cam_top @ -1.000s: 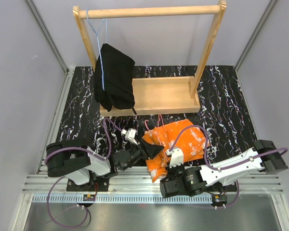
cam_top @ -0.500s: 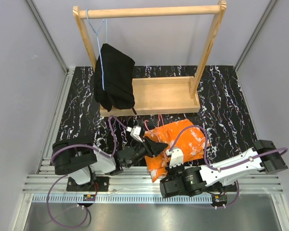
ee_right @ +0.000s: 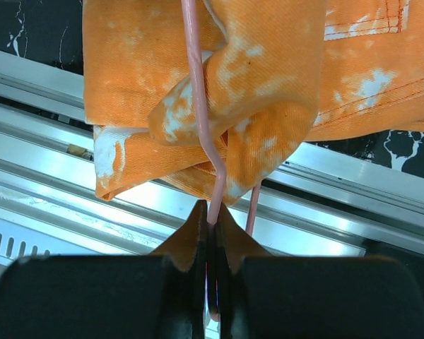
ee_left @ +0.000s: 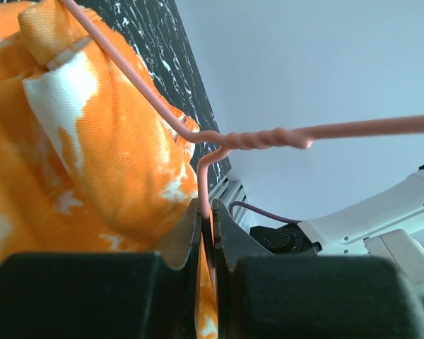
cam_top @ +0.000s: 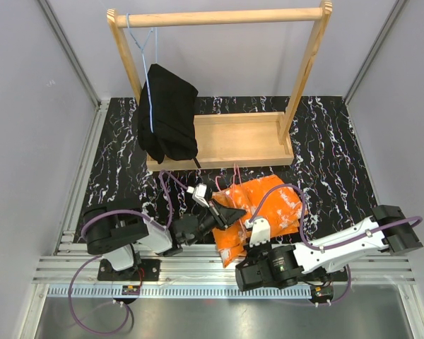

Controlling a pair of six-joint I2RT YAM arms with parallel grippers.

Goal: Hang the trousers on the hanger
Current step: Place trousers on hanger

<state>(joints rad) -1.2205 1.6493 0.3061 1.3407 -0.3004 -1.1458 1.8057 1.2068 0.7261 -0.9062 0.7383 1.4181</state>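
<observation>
Two pinches on hanger [ee_left: 261, 138]: left gripper [ee_left: 206, 215] clamps wire below twist, right gripper [ee_right: 210, 215] clamps near bend. Trousers [cam_top: 279, 212] soft, floppy, likely slide off; wire thin, springy.

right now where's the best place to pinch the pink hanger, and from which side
Likely the bare wire just below the twisted neck of the hanger, coming in from the left arm's side with the jaws across the wire. The trousers bunch under much of the rest, and this short stretch shows bare too. The left gripper is shut on it there.
</observation>
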